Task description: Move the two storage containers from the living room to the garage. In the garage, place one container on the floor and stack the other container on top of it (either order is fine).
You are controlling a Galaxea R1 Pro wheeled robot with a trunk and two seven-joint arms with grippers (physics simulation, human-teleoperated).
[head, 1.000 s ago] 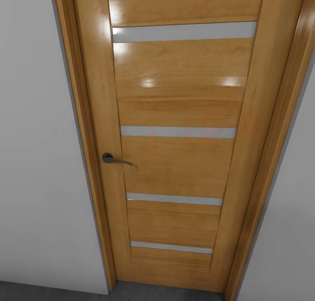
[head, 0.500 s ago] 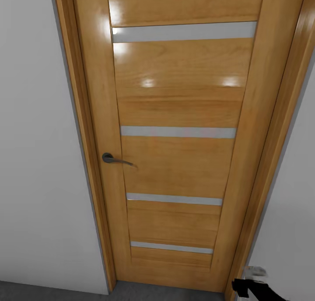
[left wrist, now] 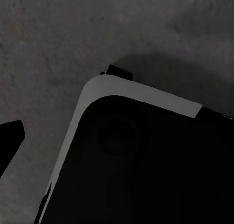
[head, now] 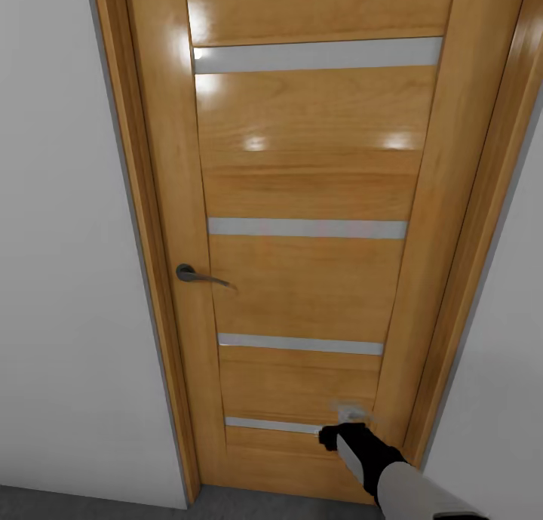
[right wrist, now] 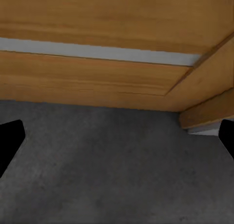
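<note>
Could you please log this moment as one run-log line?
scene: closed wooden door | handle: untouched | right gripper: open, raised near door's lower panel | left gripper: state unclear | containers: none held

My view crops the door (head: 309, 203) top; the right hand (head: 343, 422) is motion-blurred, its grip unreadable.

Door (head: 309, 203) between walls (head: 68, 241).

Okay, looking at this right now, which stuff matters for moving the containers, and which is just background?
Job in hand:
- right end effector, open, by the lower part of the wooden door
- that door, closed, probably blocking the way
- door handle

Just there:
- white wall
- dark grey floor
</note>
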